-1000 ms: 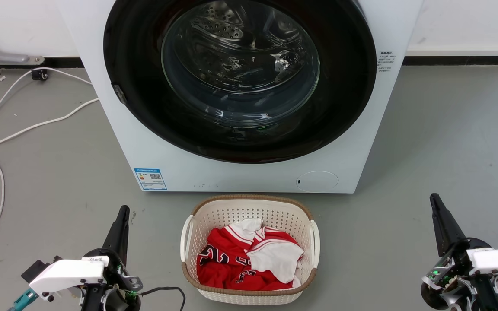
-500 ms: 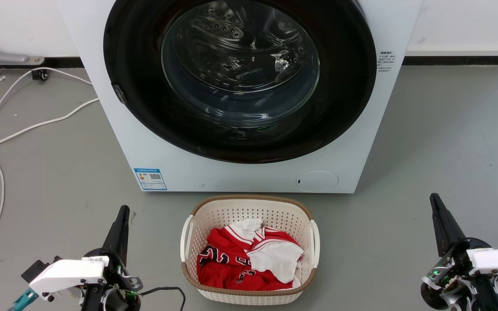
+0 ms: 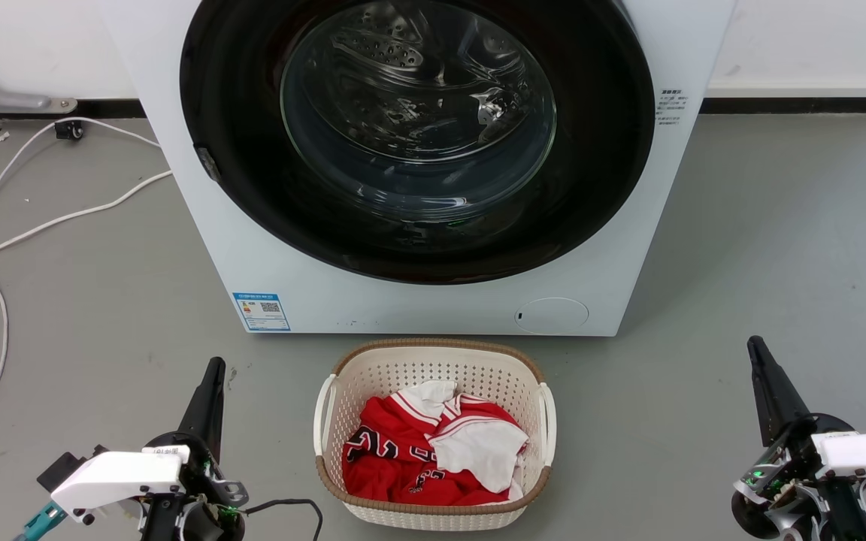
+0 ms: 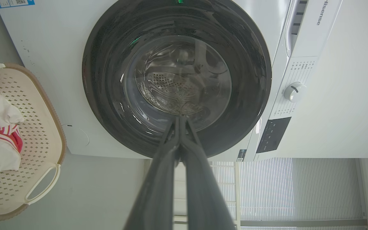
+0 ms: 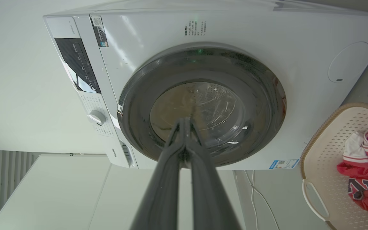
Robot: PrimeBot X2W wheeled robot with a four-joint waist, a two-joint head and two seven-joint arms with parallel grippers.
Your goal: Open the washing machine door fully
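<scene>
Head view: the washer (image 3: 403,304) stands on the grey floor with its door (image 3: 418,128) shut flat against its front. A blue label (image 3: 261,311) with a QR code sits low on the left of the front, its print too small to read. A round cap (image 3: 551,315) sits low on the right, and a few lines of tiny unreadable writing (image 3: 671,105) lie high on the right. A basket (image 3: 433,353) with red and white clothes (image 3: 433,451) stands just before the washer. The left gripper (image 3: 215,366) and right gripper (image 3: 754,346) hover over the floor, 1 on each side of the basket, well apart from the door, each tapering to a single dark point.

Left wrist view: the 2 fingers (image 4: 158,179) are pressed together, holding nothing, and point at the door's glass. The drawer (image 4: 315,19) reads "Hisense". Beside it are a white knob (image 4: 294,91) and a black panel (image 4: 272,134).

Right wrist view: these 2 fingers (image 5: 164,179) are also pressed together and empty, aimed at the glass. A dark sticker (image 5: 100,31) with a QR code sits at the front's corner.
</scene>
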